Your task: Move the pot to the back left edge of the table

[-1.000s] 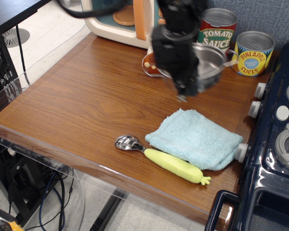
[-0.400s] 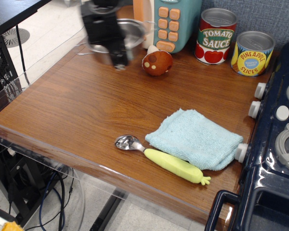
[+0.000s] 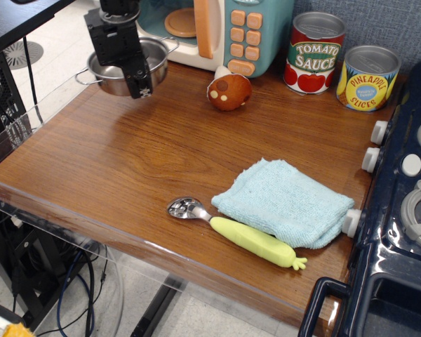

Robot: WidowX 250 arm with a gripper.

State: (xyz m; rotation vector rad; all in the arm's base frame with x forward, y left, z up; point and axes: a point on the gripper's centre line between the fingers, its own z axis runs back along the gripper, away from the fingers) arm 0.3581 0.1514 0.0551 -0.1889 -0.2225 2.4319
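Observation:
The shiny steel pot with thin wire loop handles is at the back left corner of the wood-grain table, next to the clear plastic rim. My black gripper reaches down over the pot's near rim and is shut on it, hiding much of the pot's middle. One handle sticks out to the left and one to the back right. I cannot tell whether the pot rests on the table or hangs just above it.
A teal toy microwave stands right behind the pot. A brown toy mushroom, a tomato sauce can and a pineapple can line the back. A blue cloth and a yellow-handled spoon lie in front; a dark blue toy stove is at the right.
My gripper has carried the pot leftward from beside the cans, past the mushroom, to the back left corner, and lowered it slightly.

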